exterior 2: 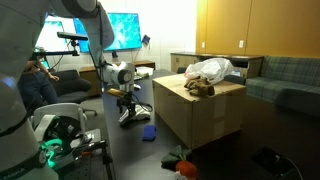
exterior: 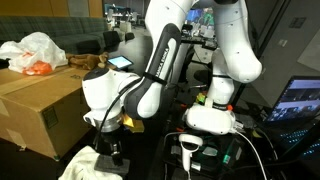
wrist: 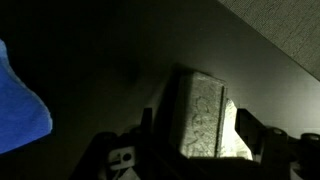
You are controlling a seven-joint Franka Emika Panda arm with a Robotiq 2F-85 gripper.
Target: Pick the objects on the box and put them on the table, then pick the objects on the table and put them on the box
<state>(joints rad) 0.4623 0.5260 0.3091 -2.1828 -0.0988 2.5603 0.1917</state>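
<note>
Gripper [wrist: 197, 128] is seen low over the table [wrist: 110, 55], pointed straight down. In the wrist view the jaws are spread wide and straddle the dark grey slab [wrist: 205, 105], with space left between it and the fingers [wrist: 265, 140]. The slab is not pinched, merely framed. The slab appears to rest on the black surface, with the blue flat pad [wrist: 20, 110] just beside it at the left edge of that view. This grouping is judged deliberate: items taken off the box are being collected on the table near the arm's base. In an exterior view the large white cloth [exterior: 85, 165] is noted on the near side of the gripper. Further out, the box [exterior 2: 200, 115] stands to the right of the gripper in an exterior view, with the white-and-orange plastic bag [exterior 2: 212, 68] and the brown lump [exterior 2: 200, 88] on its top, judged not yet transferred. The small red-green toy [exterior 2: 180, 160] lies near the box's near corner, low down.
</note>
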